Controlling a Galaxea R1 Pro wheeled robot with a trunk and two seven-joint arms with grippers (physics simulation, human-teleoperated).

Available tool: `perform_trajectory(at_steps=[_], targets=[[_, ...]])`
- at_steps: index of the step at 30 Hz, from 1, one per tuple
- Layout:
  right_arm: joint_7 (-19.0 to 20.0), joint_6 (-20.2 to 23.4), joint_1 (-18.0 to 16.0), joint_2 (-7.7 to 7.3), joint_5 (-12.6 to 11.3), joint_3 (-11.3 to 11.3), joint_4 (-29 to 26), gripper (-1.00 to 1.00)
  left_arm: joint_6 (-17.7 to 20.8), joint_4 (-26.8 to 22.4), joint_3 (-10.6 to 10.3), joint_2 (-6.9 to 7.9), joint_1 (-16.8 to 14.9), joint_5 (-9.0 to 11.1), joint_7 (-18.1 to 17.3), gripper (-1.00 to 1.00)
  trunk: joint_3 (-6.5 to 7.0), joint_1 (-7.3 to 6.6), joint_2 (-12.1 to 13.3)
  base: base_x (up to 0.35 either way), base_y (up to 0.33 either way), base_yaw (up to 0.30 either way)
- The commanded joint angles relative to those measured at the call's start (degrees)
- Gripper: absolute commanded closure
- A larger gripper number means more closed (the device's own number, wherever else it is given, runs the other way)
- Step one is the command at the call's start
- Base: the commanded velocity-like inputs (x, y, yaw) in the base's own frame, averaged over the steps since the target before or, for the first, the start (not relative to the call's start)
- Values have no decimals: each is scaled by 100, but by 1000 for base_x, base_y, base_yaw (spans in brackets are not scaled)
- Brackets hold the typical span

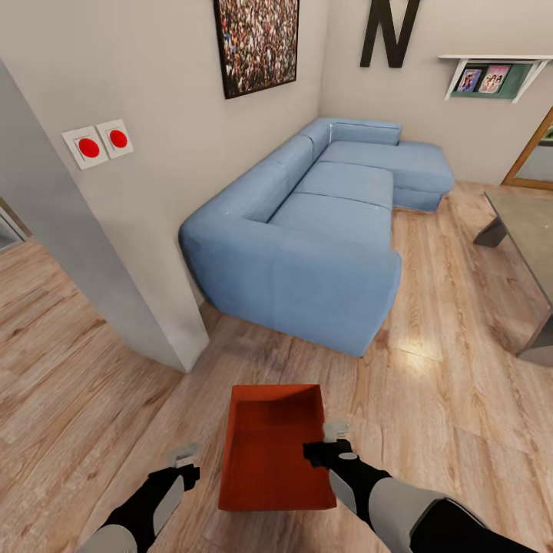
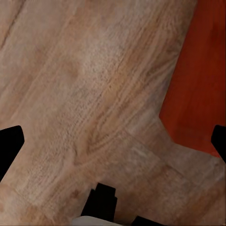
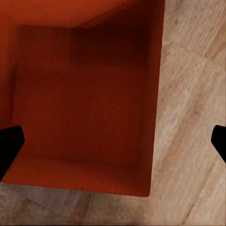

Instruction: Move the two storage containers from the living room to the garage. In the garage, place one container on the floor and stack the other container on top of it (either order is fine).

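Living room: orange-red rectangular storage bin (image 1: 276,449) on light wood-plank floor (image 1: 430,384) near blue sectional sofa (image 1: 322,223). Right gripper (image 1: 329,442) wide astride bin's thin wall; left gripper (image 1: 184,465) wide, beside. One-sided pinch likely tilts bin, slips.

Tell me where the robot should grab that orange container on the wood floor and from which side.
Probably by its thin right long wall, coming straight down from above. The storage container sits open-topped and level on the floor, so the rim is exposed. The right gripper is open with its fingers straddling that wall, one inside, one outside.
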Motion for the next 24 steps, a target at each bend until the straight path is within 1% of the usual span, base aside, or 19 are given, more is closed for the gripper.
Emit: perform_trajectory(at_steps=[1, 2, 5, 9, 16, 18, 20, 24], targets=[[38, -39, -14, 12, -49, 49, 41, -100, -27, 49, -8, -29, -16, 30, 20, -100, -4, 0, -2, 0, 0, 0], [106, -73, -15, 28, -41, 49, 93, -100, -115, 145, -16, -65, -35, 23, 3, -100, -4, 0, -2, 0, 0, 0], [186, -146, -8, 27, -53, 42, 155, -100, -281, 251, -27, -93, -58, 21, -32, -100, -4, 0, -2, 0, 0, 0], [209, -205, -5, 17, -96, 32, 201, -100, -407, 320, -33, -121, -67, 18, -51, -100, -4, 0, -2, 0, 0, 0], [169, -190, -5, 4, -113, 5, 208, -100, -357, 336, -35, -116, -69, 12, -53, -100, -4, 0, -2, 0, 0, 0], [175, -201, -5, 20, -114, 0, 208, -100, -351, 320, -37, -121, -69, -6, -52, -100, -4, 0, -2, 0, 0, 0], [160, -214, -5, 38, -104, 2, 206, -100, -353, 290, -44, -104, -69, -69, -48, -100, -4, 0, -2, 0, 0, 0], [143, -215, -5, 19, -102, -6, 206, -100, -383, 260, -45, -69, -69, -280, -51, -100, -4, 0, -2, 0, 0, 0]])
